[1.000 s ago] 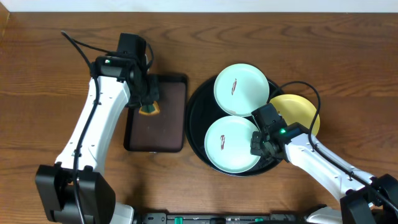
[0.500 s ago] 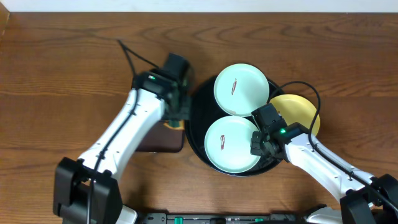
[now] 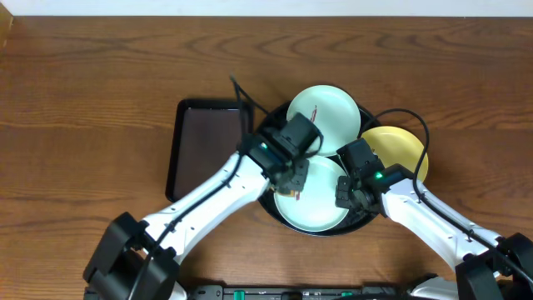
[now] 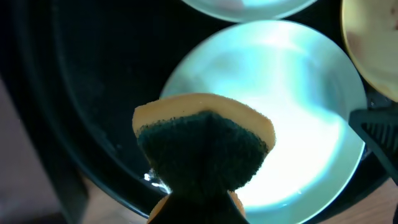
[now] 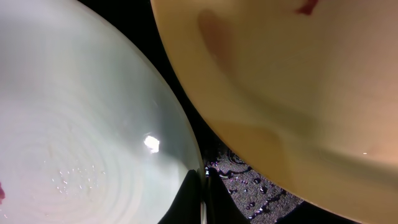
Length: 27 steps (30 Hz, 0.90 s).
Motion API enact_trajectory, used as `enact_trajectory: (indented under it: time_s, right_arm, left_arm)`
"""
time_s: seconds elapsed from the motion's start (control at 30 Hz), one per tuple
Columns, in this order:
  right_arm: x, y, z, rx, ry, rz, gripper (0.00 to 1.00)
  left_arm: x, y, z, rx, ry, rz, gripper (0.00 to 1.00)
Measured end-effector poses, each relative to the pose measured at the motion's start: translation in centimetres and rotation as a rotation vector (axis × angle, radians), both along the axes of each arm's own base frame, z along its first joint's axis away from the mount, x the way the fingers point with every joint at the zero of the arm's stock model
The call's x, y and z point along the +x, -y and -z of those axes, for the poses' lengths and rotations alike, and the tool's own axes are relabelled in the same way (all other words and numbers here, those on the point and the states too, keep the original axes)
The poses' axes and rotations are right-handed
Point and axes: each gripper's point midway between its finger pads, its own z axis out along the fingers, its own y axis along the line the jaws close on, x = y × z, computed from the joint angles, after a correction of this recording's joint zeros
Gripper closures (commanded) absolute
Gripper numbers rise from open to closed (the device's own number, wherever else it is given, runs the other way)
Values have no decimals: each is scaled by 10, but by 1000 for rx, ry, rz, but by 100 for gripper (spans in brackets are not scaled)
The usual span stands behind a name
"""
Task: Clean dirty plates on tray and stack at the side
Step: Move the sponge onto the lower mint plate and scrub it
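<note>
- Fingertips (image 5: 186, 202) of the right gripper (image 3: 348, 190) stand close together at the right rim of the near mint plate (image 3: 321, 207). They seem to pinch its edge, though the wrist view crops them too tightly to be sure.
- Water droplets (image 5: 249, 182) bead on the black surface just beside those fingertips, in the gap between the mint plate and the yellow one.
- The near mint plate lies flat in the front part of the tray (image 4: 87, 93), whose glossy black rim curves around it.
- The left gripper (image 3: 291, 187) hangs over the left half of this plate, clamped on a sponge (image 4: 205, 149). The sponge is squeezed into a fold, dark green scouring side towards the camera and yellow foam behind.
- Whether the sponge touches the plate cannot be told.
- The yellow plate (image 3: 404, 146) sits on the right, tilted over the tray's rim and partly under the right arm's cable. A reddish smear (image 5: 305, 7) shows on it.
- The far mint plate (image 3: 325, 117) lies in the back of the tray, just beside the near one, with a small red smear (image 3: 313, 115) at its centre.
- A dark brown rectangular tray (image 3: 204, 150) lies left of the black tray on the wooden table (image 3: 83, 100).
</note>
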Motion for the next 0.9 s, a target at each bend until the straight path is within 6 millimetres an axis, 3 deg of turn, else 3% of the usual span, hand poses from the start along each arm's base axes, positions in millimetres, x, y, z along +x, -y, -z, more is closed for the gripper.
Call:
enact_trajectory:
  time_s: [0.13,0.4,0.77,0.9]
  right_arm:
    - [-1,0,0,-2,-4,0,99]
    - [-1,0,0,-2,-4,0,99]
    - [-1,0,0,-2,-4,0,99]
    - [-1,0,0,-2,-4,0,99]
  left_arm:
    - [-1,2,7,5,-14,-17,93]
    - [5,9,49,45,-65,-15,93]
    - [12,14,54,36,-45,-16,93]
    - [11,12,66,61,-65,-17,93]
